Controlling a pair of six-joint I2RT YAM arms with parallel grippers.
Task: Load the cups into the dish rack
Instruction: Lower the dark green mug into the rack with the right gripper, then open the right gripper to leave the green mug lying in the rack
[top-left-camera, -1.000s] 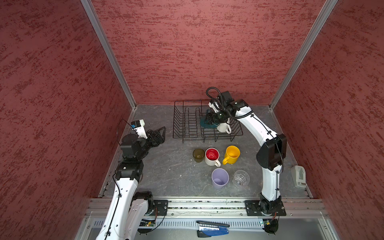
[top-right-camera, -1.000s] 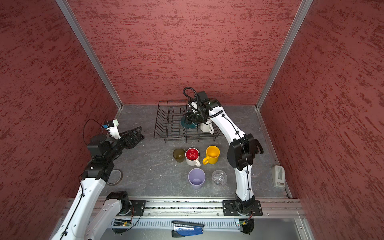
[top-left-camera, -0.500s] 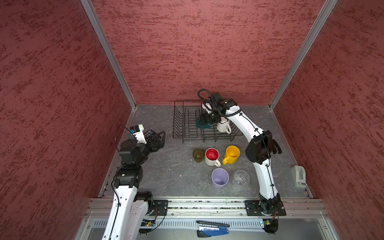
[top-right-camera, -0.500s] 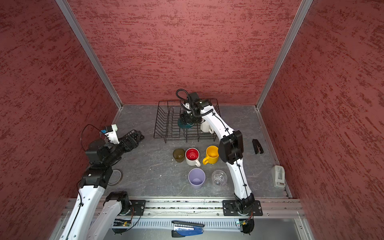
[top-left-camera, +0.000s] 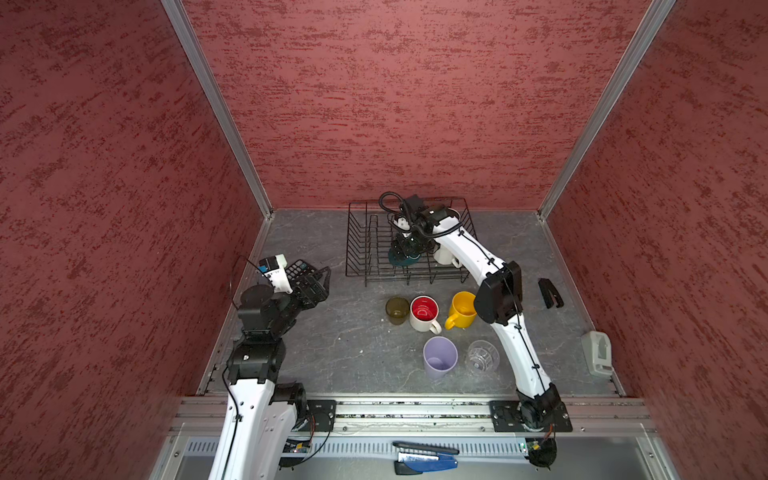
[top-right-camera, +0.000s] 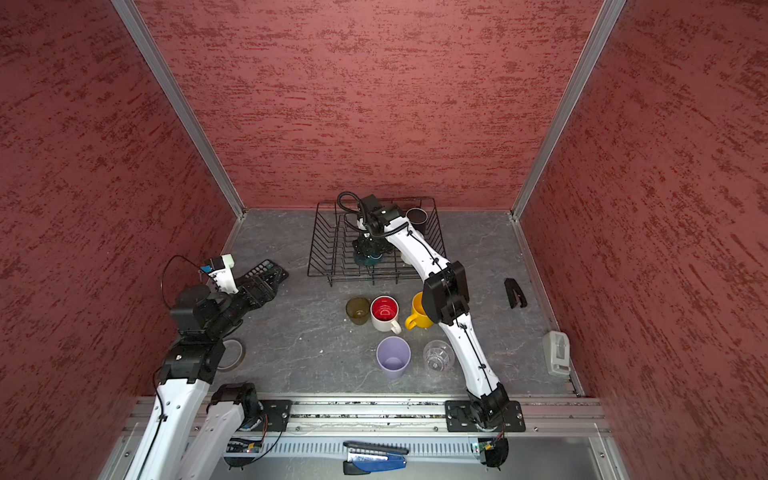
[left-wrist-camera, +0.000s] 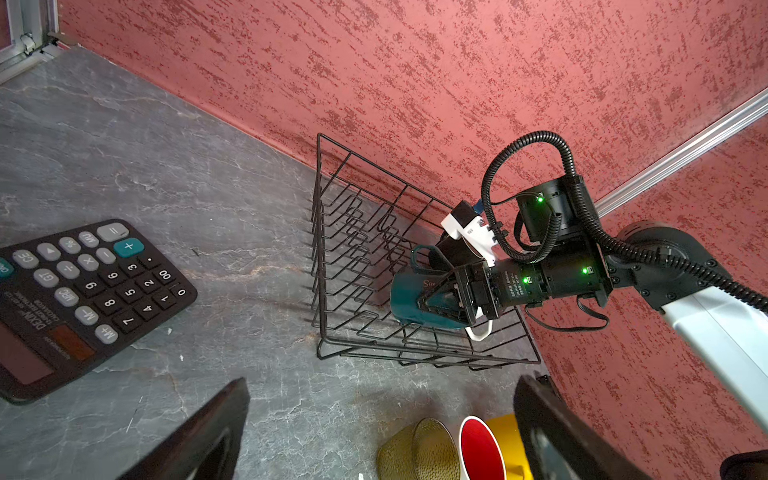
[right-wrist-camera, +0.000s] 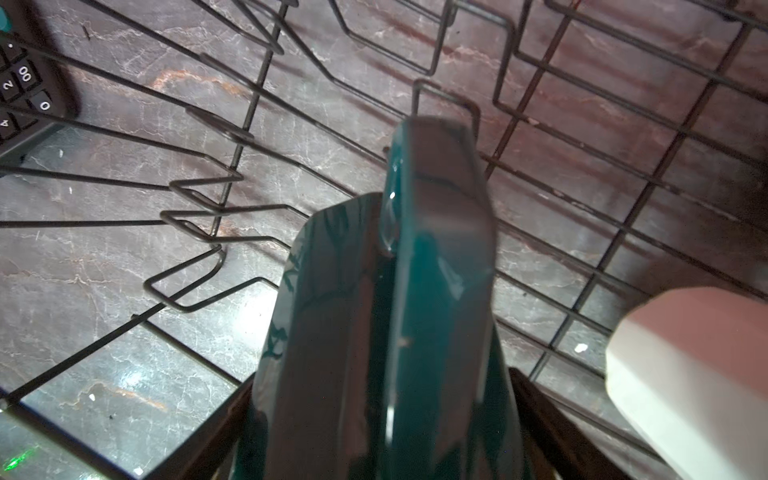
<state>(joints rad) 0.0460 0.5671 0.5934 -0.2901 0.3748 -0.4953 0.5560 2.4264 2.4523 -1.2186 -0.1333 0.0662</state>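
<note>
The black wire dish rack (top-left-camera: 357, 249) stands at the back. Inside it my right gripper (top-left-camera: 409, 247) is shut on the teal mug (top-left-camera: 401, 261), which is tilted among the divider loops; the jaws press both its sides (right-wrist-camera: 380, 415). A white mug (top-left-camera: 444, 257) and a black mug (top-right-camera: 417, 216) are also in the rack. On the table in front of it stand the olive tumbler (top-left-camera: 397, 309), red-lined white mug (top-left-camera: 424, 312), yellow mug (top-left-camera: 462, 309), lavender tumbler (top-left-camera: 439, 357) and clear glass (top-left-camera: 482, 356). My left gripper (top-left-camera: 316, 282) hangs open and empty at the left.
A black calculator (top-left-camera: 297, 268) lies under the left gripper. A black stapler (top-left-camera: 550, 293) and a white device (top-left-camera: 597, 353) sit at the right edge. A tape roll (top-right-camera: 230, 353) lies by the left arm. Red walls enclose the table.
The right gripper has carried the teal mug leftward inside the rack, its elbow swinging to the left. The left gripper has drawn slightly toward the front.
</note>
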